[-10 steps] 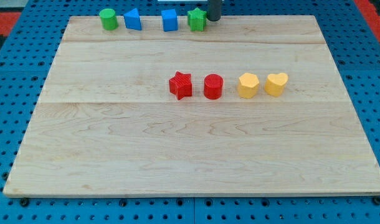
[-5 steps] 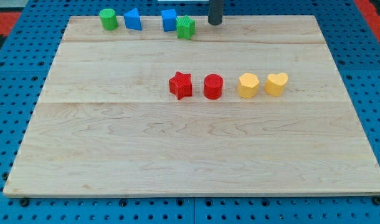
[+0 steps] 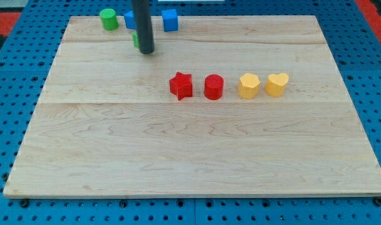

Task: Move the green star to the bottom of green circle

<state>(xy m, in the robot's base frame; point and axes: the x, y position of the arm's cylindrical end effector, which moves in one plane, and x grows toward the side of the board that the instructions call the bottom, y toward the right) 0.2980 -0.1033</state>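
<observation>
The rod comes down from the view's top and ends at my tip [image 3: 146, 52], on the upper left part of the wooden bench [image 3: 190, 156]. The arm carries no claw, so there is nothing to tell of a released or clenched state.

The green star [image 3: 135, 40] is almost wholly hidden behind the rod; only a sliver of green shows at the rod's left edge, just above my tip, and its shape cannot be made out here. It lies to the lower right of the green circle [image 3: 107, 19], which stands near the bench's top edge.

A blue block [image 3: 128, 19] is partly covered by the rod, just to the view's right of the green circle, its shape not clear. A blue cube [image 3: 170, 20] sits to the rod's right, near the top edge.

In the middle of the bench a row runs left to right: red star [image 3: 181, 85], red circle [image 3: 213, 87], yellow hexagon-like block [image 3: 248, 85], yellow heart [image 3: 277, 84].
</observation>
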